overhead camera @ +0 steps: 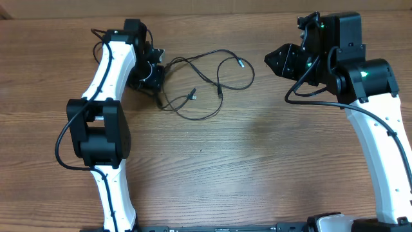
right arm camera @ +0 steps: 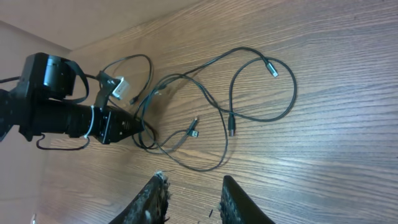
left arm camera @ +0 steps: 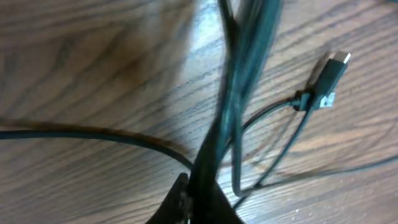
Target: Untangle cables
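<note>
Thin black cables (overhead camera: pixel 206 80) lie in loose loops on the wooden table, between the two arms, with small plug ends at several spots. My left gripper (overhead camera: pixel 156 74) is shut on the left end of the cables, low at the table. In the left wrist view the pinched cable strands (left arm camera: pixel 239 81) run up from my jaws (left arm camera: pixel 202 193), and a silver-tipped plug (left arm camera: pixel 329 74) lies to the right. My right gripper (overhead camera: pixel 273 61) is open and empty, to the right of the loops. The right wrist view shows the loops (right arm camera: pixel 230 106) beyond its fingers (right arm camera: pixel 194 193).
The wooden table (overhead camera: pixel 257 167) spreads under both arms. The left arm's own thicker wire (overhead camera: pixel 61 138) loops beside its body. The right arm's wire (overhead camera: pixel 309 96) hangs by its wrist.
</note>
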